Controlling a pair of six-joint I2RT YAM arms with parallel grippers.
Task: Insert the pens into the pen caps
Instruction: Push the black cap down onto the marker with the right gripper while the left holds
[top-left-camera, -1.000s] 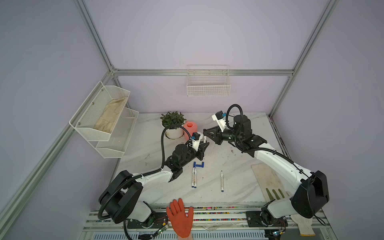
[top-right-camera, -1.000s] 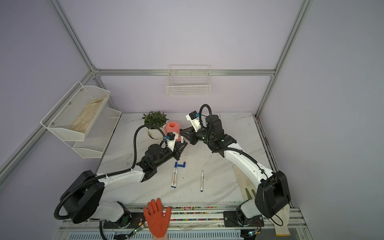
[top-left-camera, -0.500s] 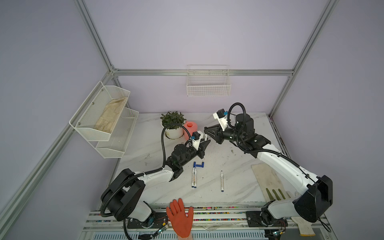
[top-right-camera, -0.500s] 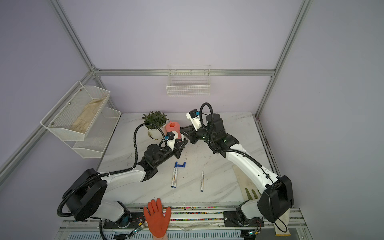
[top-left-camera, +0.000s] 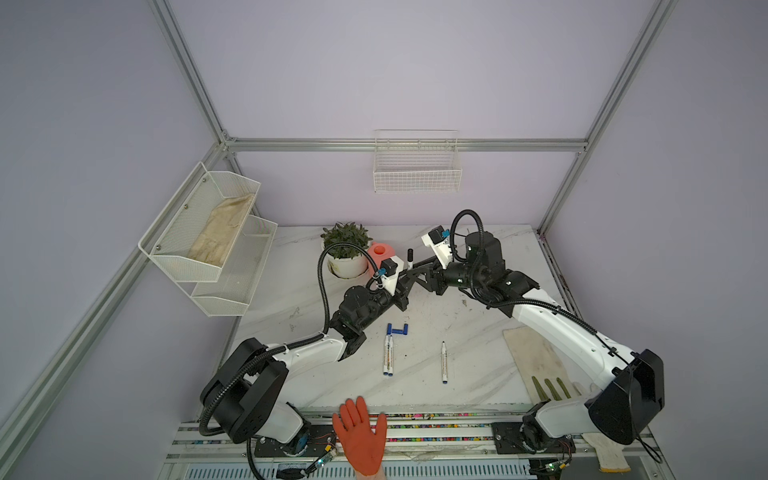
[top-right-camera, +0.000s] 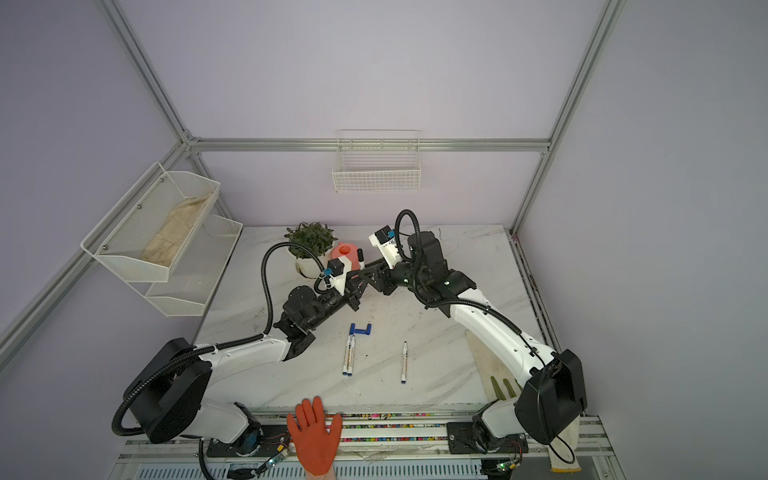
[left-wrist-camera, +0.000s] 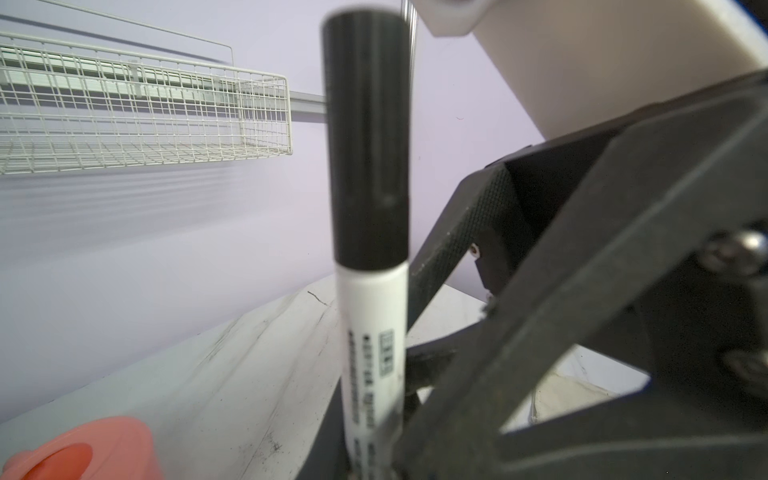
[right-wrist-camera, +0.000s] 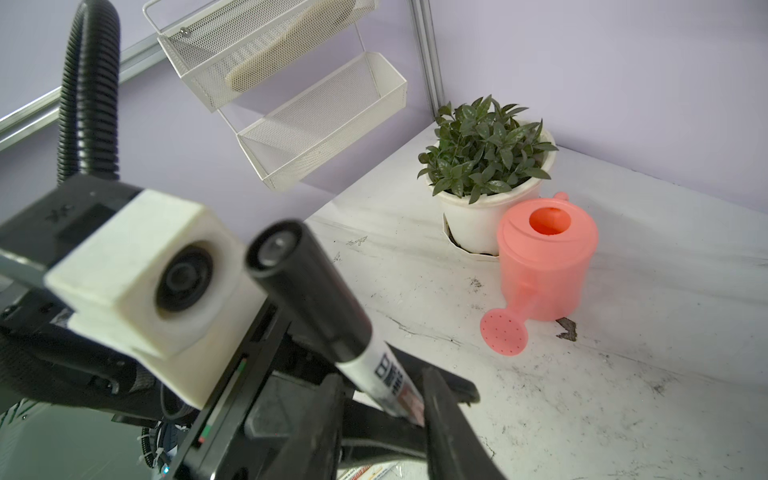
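Note:
My left gripper (top-left-camera: 404, 279) is shut on the white barrel of a pen (left-wrist-camera: 370, 332), which stands upright. A black pen cap (left-wrist-camera: 368, 145) sits on the pen's top end, also seen as a black pen cap (right-wrist-camera: 307, 282) in the right wrist view. My right gripper (right-wrist-camera: 380, 382) is open, its jaws either side of the barrel with a gap. Two pens (top-left-camera: 388, 355) lie side by side on the table, and a third pen (top-left-camera: 444, 362) lies to their right. Three blue pen caps (top-left-camera: 397, 330) rest just behind the pair.
A potted plant (top-left-camera: 345, 249) and a pink watering can (top-left-camera: 382, 251) stand just behind the grippers. An orange-gloved hand (top-left-camera: 361, 436) is at the table's front edge. A cloth with a glove (top-left-camera: 536, 357) lies at the right. A mesh rack (top-left-camera: 212, 245) and a wire basket (top-left-camera: 417, 174) hang on the walls.
My right gripper's jaws have parted from shut to open around the capped pen. My left gripper has kept its hold on the pen's barrel.

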